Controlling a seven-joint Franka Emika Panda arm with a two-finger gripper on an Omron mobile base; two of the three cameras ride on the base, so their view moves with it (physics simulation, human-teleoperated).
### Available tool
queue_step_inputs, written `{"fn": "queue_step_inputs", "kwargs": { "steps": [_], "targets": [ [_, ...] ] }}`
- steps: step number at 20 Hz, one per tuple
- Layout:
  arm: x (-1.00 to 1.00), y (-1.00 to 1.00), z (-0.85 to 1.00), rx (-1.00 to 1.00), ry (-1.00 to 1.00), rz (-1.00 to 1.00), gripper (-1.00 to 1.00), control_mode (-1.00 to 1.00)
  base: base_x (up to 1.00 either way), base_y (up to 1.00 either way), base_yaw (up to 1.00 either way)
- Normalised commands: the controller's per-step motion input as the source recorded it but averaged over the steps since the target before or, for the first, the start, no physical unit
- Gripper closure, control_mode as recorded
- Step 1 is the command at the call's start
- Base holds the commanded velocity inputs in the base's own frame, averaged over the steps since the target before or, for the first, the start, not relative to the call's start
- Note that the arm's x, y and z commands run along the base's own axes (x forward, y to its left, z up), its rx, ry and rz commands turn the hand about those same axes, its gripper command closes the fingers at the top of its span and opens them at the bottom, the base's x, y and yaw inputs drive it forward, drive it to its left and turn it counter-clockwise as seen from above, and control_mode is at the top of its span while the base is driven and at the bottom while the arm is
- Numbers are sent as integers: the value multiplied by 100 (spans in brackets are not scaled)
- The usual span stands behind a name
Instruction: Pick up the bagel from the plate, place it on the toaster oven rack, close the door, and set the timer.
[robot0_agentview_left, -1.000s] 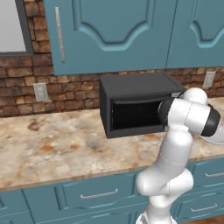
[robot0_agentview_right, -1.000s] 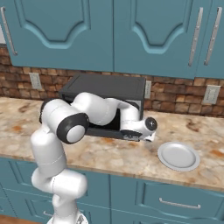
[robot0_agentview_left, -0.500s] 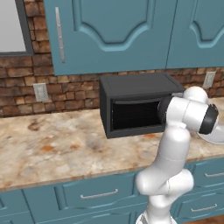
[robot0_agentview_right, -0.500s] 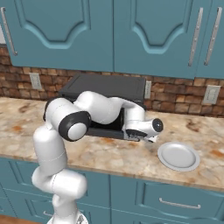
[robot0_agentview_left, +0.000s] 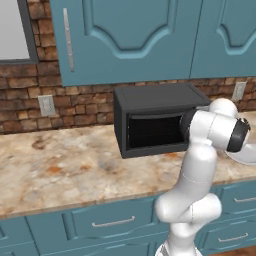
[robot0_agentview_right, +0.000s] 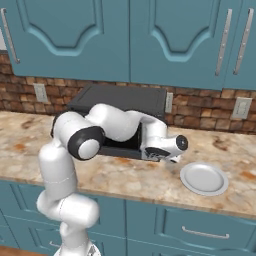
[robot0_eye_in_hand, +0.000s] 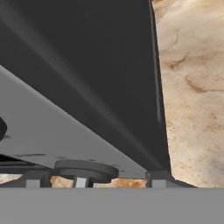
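Your tool (robot0_agentview_right: 165, 154) sits low at the right front corner of the toaster oven (robot0_agentview_right: 120, 100), between the oven and the plate (robot0_agentview_right: 204, 178), which lies on the counter (robot0_agentview_right: 125, 177) at about four o'clock from the tool in the right base view. You cannot tell from these pictures whether the tool is open or closed: the hand view shows two dark fingertips (robot0_eye_in_hand: 158, 177) near the bottom edge, with a round timer knob between them, but the jaws themselves are hidden in both base views. Just ahead of the tool in the hand view a broad dark panel with a grey underside runs diagonally, ending in a corner close to the right fingertip; this looks like the door (robot0_eye_in_hand: 87, 87) or the oven's side seen from very close, and marbled counter (robot0_eye_in_hand: 192, 87) fills the space at three o'clock. Further out, the plate is bare, with no bagel on it. From the left base view the toaster oven (robot0_agentview_left: 155, 120) front faces you and its door appears closed, and the bagel and the rack cannot be made out behind the dark window. Judging by this, the pick-up is probably behind you and the bagel likely already inside; the door is already closed, and setting the timer looks like the step in hand.
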Motion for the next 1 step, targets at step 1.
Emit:
{"fn": "queue_step_inputs", "kwargs": {
  "steps": [1],
  "targets": [
    [0,-100,-36,11,0,21,100,-100,0,0,0]
  ]
}}
